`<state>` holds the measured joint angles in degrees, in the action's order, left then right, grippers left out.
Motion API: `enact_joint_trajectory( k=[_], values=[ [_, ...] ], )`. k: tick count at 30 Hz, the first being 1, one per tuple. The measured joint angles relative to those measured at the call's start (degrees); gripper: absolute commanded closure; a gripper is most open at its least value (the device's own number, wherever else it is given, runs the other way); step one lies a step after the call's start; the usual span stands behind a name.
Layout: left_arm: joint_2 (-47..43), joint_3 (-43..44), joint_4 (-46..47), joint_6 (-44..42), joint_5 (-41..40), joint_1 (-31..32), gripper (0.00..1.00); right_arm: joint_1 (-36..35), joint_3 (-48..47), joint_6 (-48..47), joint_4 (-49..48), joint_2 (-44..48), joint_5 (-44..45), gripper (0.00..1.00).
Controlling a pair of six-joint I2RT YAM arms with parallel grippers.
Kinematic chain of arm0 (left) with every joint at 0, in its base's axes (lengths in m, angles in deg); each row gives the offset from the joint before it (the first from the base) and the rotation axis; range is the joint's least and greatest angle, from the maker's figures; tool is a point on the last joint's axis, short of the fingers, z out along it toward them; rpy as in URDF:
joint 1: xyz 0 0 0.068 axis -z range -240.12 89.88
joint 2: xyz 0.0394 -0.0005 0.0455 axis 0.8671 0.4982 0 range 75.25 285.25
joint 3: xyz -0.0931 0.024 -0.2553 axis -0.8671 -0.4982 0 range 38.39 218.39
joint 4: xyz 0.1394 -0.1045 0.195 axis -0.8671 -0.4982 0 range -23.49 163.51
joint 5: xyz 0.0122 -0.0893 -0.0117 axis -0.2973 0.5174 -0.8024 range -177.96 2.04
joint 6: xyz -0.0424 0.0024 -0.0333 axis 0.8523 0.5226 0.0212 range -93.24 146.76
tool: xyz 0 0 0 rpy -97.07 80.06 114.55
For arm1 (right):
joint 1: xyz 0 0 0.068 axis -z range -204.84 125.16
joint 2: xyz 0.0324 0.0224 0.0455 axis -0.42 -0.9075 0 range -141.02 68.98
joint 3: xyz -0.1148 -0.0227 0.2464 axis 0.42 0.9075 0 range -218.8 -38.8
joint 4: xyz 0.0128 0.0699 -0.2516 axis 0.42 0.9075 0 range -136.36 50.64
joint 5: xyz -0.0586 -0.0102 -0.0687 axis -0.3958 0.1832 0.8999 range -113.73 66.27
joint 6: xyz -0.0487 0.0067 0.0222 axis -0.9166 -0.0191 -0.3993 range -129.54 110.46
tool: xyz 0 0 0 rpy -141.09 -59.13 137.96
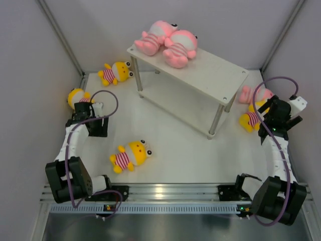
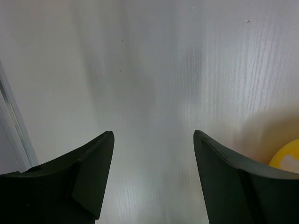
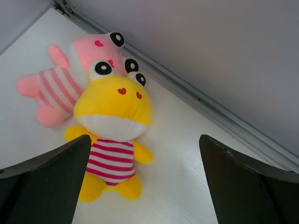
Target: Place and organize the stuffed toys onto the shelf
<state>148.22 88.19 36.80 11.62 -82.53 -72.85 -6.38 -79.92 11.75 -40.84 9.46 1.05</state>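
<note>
Four yellow toys, three pink toys, with striped shirts and bulging eyes; two pink on the shelf. Left gripper and right gripper are released.

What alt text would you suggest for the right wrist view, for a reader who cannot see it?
A yellow round-headed plush toy in a pink-and-white striped shirt lies face-up on the white table, its head overlapping a matching pink plush toy behind it. The right gripper stands wide open, its dark fingers in the bottom corners, holding nothing.
</note>
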Motion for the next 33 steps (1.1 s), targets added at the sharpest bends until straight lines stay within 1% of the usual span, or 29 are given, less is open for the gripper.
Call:
enact_joint_trajectory(
  k=[3,4,6,7,9,10,12,14,18,20,23,24,25,27,28,30,33],
  values=[
    [-0.17,0.04,-0.09,-0.24,2.27,0.00,0.25,0.00,0.00,0.00,0.00,0.07,-0.31,0.01],
    [-0.28,0.17,-0.46,-0.63,3.96,0.00,0.19,0.00,0.00,0.00,0.00,0.15,-0.55,0.01],
    [-0.39,1.90,-3.98,-3.74,10.64,-0.15,0.06,0.00,0.00,-0.02,0.02,0.46,-0.94,0.01],
    [-0.44,3.06,-5.81,-5.57,13.88,-0.15,0.04,0.00,0.00,-0.02,0.04,0.68,-1.18,0.01],
    [-0.70,6.36,-10.84,-10.03,20.87,0.72,0.03,0.00,0.00,-0.02,0.07,1.27,-1.77,0.01],
    [-1.09,7.48,-12.26,-11.41,22.49,1.81,0.03,0.00,-0.02,-0.04,0.09,1.60,-1.95,0.01],
    [-2.38,8.68,-14.27,-13.86,23.91,6.43,0.03,0.00,-0.02,-0.04,0.09,2.47,-2.10,0.01],
    [-3.74,8.31,-15.58,-15.76,22.49,14.19,0.03,0.00,-0.04,-0.04,0.07,3.69,-2.36,0.01],
    [-4.59,2.93,-16.57,-18.34,16.00,30.86,0.02,0.00,-0.42,-0.13,0.11,5.44,-2.91,0.01],
    [-4.59,0.26,-17.46,-19.43,12.28,34.45,0.03,0.02,-0.72,-0.17,0.09,5.73,-3.21,0.01],
    [-4.39,-1.40,-18.47,-20.61,7.61,35.21,0.09,0.04,-0.98,-0.20,0.07,5.95,-3.76,0.01],
    [-4.17,-1.46,-18.43,-20.92,6.95,35.17,0.14,0.04,-1.01,-0.20,0.11,5.95,-3.93,0.01],
    [-3.98,-1.60,-18.25,-21.18,6.97,35.12,0.24,0.04,-0.98,-0.20,0.13,5.95,-4.20,0.01],
    [-3.30,-2.58,-17.79,-21.99,7.23,35.12,0.39,0.04,-1.01,-0.22,0.13,5.99,-4.52,0.00],
    [-2.78,-3.23,-17.75,-22.27,7.34,35.15,0.51,0.04,-1.01,-0.24,0.17,6.01,-4.59,0.01],
    [-1.38,-4.28,-17.57,-22.91,7.41,35.17,0.59,0.04,-1.01,-0.28,0.22,6.21,-4.76,0.01],
    [-0.59,-4.48,-17.25,-22.95,7.56,35.17,0.76,0.04,-1.01,-0.61,0.26,6.88,-4.96,0.01]
  ],
)
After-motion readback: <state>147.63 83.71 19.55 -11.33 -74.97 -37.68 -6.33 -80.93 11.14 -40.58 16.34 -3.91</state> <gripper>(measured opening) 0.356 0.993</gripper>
